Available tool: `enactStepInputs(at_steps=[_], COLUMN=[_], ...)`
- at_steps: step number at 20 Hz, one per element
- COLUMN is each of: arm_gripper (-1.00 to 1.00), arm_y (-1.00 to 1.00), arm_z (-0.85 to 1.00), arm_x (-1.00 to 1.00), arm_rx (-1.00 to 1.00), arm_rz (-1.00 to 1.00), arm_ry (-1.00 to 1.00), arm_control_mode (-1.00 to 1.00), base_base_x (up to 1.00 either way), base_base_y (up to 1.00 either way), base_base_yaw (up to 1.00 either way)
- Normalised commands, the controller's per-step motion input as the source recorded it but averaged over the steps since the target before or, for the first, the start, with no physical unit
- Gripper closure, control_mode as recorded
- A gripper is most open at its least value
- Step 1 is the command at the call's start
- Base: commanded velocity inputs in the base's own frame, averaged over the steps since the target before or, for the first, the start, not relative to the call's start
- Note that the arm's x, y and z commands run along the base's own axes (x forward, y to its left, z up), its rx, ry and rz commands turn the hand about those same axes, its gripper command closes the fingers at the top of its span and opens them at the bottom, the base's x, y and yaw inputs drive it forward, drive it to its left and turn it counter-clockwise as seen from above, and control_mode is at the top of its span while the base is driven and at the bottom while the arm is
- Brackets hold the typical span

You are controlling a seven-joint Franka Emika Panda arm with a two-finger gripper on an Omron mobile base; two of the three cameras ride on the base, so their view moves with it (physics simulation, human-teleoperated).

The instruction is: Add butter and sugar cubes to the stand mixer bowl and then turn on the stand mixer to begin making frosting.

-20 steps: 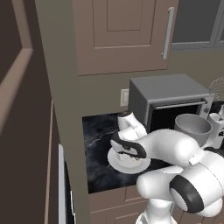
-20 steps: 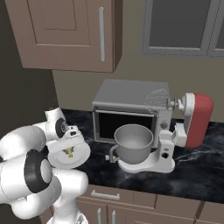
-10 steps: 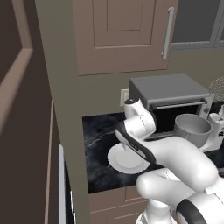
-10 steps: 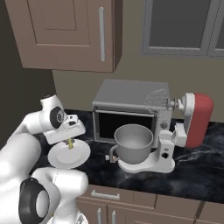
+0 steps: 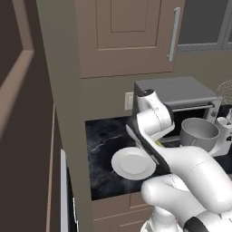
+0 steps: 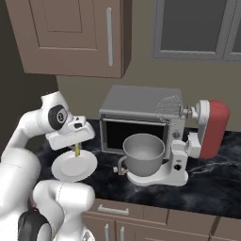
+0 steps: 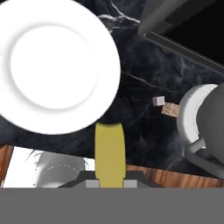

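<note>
The gripper hangs above the counter, over the far edge of the plate; its jaws are nearly closed, pinched on the butter, which hangs down from them clear of the plate; in the hand view the yellow stick rises between the two finger tips, just beside the plate's rim. The plate is bare and sits near the counter's front edge, left of the mixer. The cubes lie on the dark counter between plate and mixer base, the whitish one just beside the tan one; whether they touch I cannot tell. The bowl sits upright on the mixer's white base, handle toward the left, under the whisk; the red head is tilted back to the right. Behind the bowl stands the microwave, against the far wall; a cabinet hangs above the left end of the counter.
</note>
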Motion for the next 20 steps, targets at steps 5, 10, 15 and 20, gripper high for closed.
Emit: enactStepInputs(at_steps=[5,10,15,20], arm_gripper=[1.00,1.00,1.00,1.00], arm_y=[-0.42,-0.51,-0.58,-0.65], arm_z=[0.42,0.21,0.18,0.21], arm_x=[-0.27,-0.06,0.00,0.02], arm_rx=[-0.04,-0.02,-0.01,0.00], arm_rz=[-0.04,-0.03,-0.03,-0.02], arm_ry=[0.00,0.00,0.00,0.00], arm_control_mode=[-1.00,-1.00,-1.00,-1.00], base_base_x=[0.00,0.00,0.00,0.00], base_base_y=[0.00,0.00,0.00,0.00], base_base_yaw=[0.00,0.00,0.00,0.00])
